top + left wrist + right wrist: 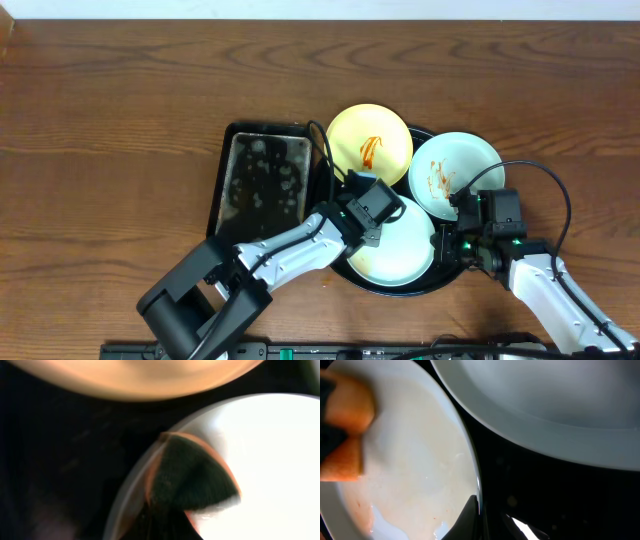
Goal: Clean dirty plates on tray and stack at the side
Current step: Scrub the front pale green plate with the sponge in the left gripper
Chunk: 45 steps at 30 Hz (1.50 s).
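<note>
On tray (545, 502) | near plate (405, 255) flat, face-up | L claw (388, 213) pinching sponge (192, 477)

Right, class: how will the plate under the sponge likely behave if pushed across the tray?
The plate looks rigid and glazed, so it should shift as one piece. It looks wet and the tray is glossy, so it may slide easily.

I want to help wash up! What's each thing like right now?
yellow plate: dirty, sauce smear
right plate: dirty, sauce smear
near plate: faint sauce traces, sponge on it
left tool: shut on sponge
right tool: shut at near plate's rim
pan: wet
</note>
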Motion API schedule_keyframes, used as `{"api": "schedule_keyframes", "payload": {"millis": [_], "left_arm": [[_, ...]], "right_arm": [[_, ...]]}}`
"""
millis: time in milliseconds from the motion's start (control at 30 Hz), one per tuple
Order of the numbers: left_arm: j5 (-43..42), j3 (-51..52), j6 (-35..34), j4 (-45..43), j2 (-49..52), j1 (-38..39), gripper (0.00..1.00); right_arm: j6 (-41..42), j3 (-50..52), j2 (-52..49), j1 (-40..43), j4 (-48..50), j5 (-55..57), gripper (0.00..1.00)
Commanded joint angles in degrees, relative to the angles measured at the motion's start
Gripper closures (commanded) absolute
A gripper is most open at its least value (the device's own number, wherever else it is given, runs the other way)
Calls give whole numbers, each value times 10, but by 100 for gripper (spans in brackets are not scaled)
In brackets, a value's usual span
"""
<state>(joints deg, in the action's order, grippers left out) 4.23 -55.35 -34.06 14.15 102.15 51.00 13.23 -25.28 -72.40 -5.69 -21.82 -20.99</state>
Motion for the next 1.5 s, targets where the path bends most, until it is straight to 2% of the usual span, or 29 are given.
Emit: {"api": "schedule_keyframes", "payload": {"millis": [0, 67, 267, 567, 833, 1000, 1100, 1167, 1200, 1267, 1333, 1467], "left_arm": [[-220, 3, 169, -53, 8, -4, 92], [-266, 3, 209, -57, 8, -4, 93], [-267, 4, 295, -42, 8, -4, 93], [-267, 4, 305, -29, 9, -4, 92], [-268, 8, 428, -29, 28, -4, 92], [-260, 8, 463, -31, 41, 3, 92], [-163, 8, 452, -34, 42, 8, 93], [-63, 8, 424, -39, 42, 8, 93], [14, 8, 399, -43, 42, 8, 93], [98, 8, 370, -47, 42, 8, 93], [139, 8, 333, -49, 42, 8, 93], [140, 7, 243, -48, 42, 8, 93]], "right_arm": [[1, 3, -3, 4, -2, 17, 99], [1, 3, -3, 3, -3, 17, 99], [1, 3, -3, 3, -2, 17, 99], [1, 3, -3, 4, 0, 17, 99], [1, 3, -3, 4, -1, 17, 99], [1, 3, -3, 3, -1, 17, 99], [1, 3, -3, 4, -1, 17, 99], [1, 3, -3, 4, 0, 17, 99], [1, 3, -3, 3, 0, 17, 99], [1, 3, -3, 4, -1, 17, 99], [1, 3, -3, 4, -1, 17, 99], [1, 3, -3, 3, -1, 17, 99]]}}
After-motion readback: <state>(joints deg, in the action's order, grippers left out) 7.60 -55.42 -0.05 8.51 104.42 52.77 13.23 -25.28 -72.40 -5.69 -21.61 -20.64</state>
